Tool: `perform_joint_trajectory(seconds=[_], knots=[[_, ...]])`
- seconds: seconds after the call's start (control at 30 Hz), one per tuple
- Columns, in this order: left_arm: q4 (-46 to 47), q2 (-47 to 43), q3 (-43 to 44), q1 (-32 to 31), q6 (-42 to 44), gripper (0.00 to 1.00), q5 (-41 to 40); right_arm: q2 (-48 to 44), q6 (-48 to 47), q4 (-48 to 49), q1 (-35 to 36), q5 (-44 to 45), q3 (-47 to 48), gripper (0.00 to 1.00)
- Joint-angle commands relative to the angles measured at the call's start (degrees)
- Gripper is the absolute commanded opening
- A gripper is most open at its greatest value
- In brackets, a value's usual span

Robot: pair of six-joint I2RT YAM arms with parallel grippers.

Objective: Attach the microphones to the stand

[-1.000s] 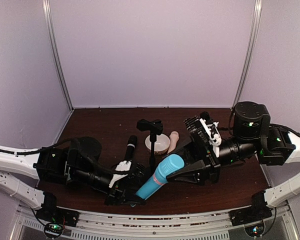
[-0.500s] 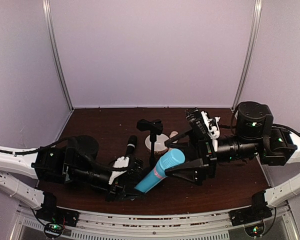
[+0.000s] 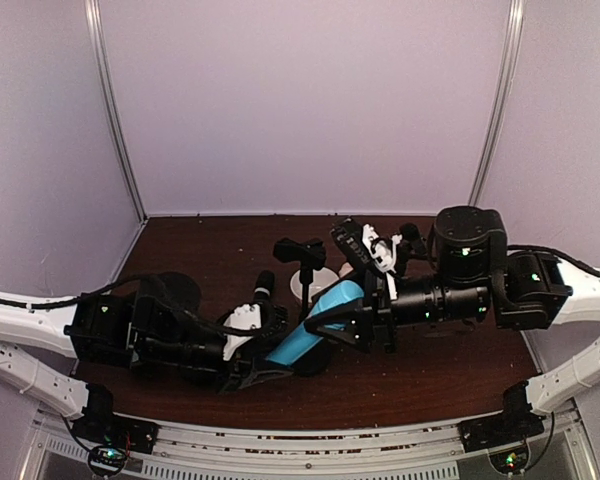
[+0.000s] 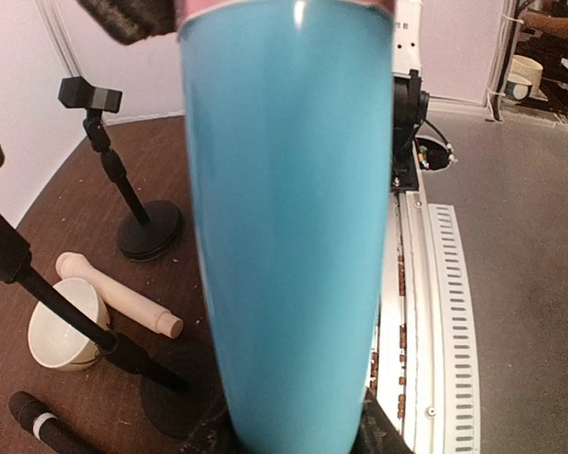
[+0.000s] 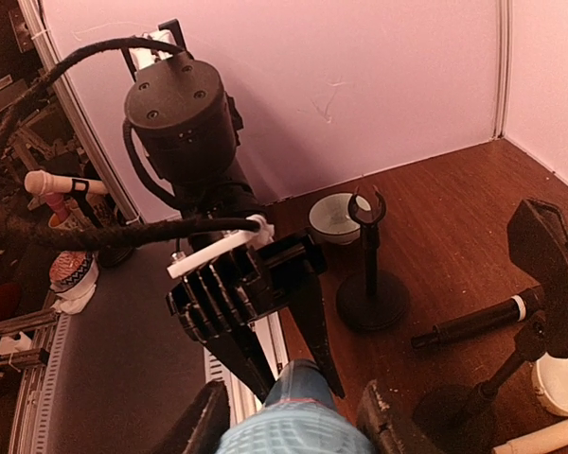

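Observation:
The light blue microphone [image 3: 310, 335] lies slanted between my two grippers, above the table. My left gripper [image 3: 265, 370] is shut on its handle end; it fills the left wrist view [image 4: 284, 236]. My right gripper [image 3: 327, 325] is shut on its mesh head [image 5: 289, 430]. The black microphone [image 3: 263, 287] lies on the table, and also shows in the right wrist view [image 5: 478, 322]. The cream-pink microphone [image 4: 114, 295] lies beside a bowl. A black stand [image 3: 302, 252] with a clip rises just behind the blue microphone. A second stand [image 5: 369, 274] has a ring clip.
A white bowl [image 3: 315, 287] sits behind the stand, and shows in the left wrist view [image 4: 62, 336]. Another bowl [image 5: 336, 216] stands behind the ring stand. A perforated metal rail [image 4: 445, 312] runs along the table's near edge. Walls enclose the brown table [image 3: 210, 245].
My right gripper has moved left and back with the blue microphone's head, toward the stand. The microphone now lies flatter and further left. My left gripper keeps its hold.

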Motion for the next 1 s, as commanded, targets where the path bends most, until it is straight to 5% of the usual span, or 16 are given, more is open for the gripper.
perform_joint_trajectory(seconds=[0.0,0.1,0.33,0.63,0.7,0.83,0.97], knots=[[3.3,-0.4,0.6,0.3,-0.5,0.34,-5.4,-2.2,-0.9,2.3,-0.6,0.1,0.7,0.40],[4.1,0.3,0.1,0.3,0.0,0.46,-5.1,-3.1,-2.7,3.3,-0.7,-1.2,0.4,0.34],[3.1,2.8,1.4,0.3,1.7,0.47,-4.5,-3.6,-4.3,2.1,-0.8,-2.5,1.1,0.32],[5.1,1.6,0.7,0.3,2.9,0.20,0.3,-3.0,-4.7,2.0,-0.8,-2.6,0.6,0.33],[5.6,1.0,0.2,0.3,3.0,0.11,1.4,-2.9,-5.3,1.6,-0.8,-2.5,0.8,0.41],[5.7,-0.2,-0.9,0.5,1.9,0.03,-0.4,-5.2,-7.4,-0.7,-1.5,0.3,1.4,0.75],[5.7,-3.5,-3.2,1.0,-0.3,0.01,-2.0,-8.8,-7.9,-2.5,-7.0,1.0,1.0,0.83]])
